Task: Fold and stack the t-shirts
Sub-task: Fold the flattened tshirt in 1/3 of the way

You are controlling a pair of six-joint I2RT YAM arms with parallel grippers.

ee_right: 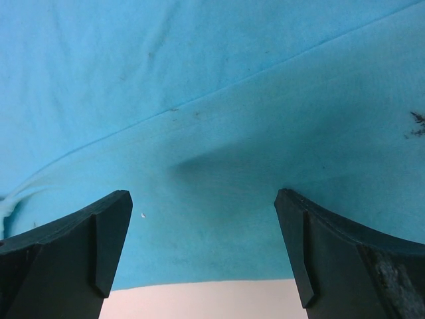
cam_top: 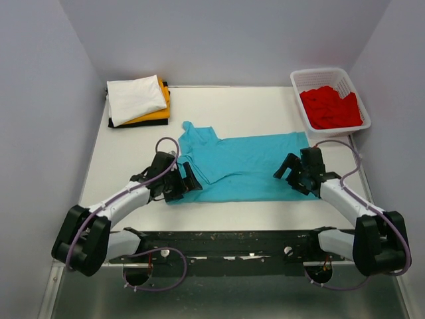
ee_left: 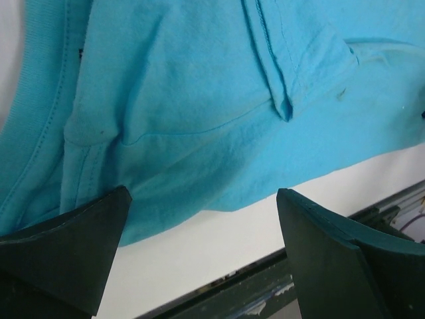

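teal t-shirt [cam_top: 246, 169] is lying part-folded at the centre of the table [cam_top: 252, 106]. left gripper [cam_top: 184, 181] and right gripper [cam_top: 289, 170] are hovering at its near edge, jaws spread, gripping nothing. risk: fingers [ee_left: 73, 246] closing on one layer only, or unevenly, dragging cloth and skewing the fold

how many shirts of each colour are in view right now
teal t-shirt: 1
white t-shirt: 1
orange-yellow t-shirt: 1
black t-shirt: 1
red heap in the basket: 1 heap; how many shirts it holds cannot be told
total: 4 separate shirts, plus the red heap
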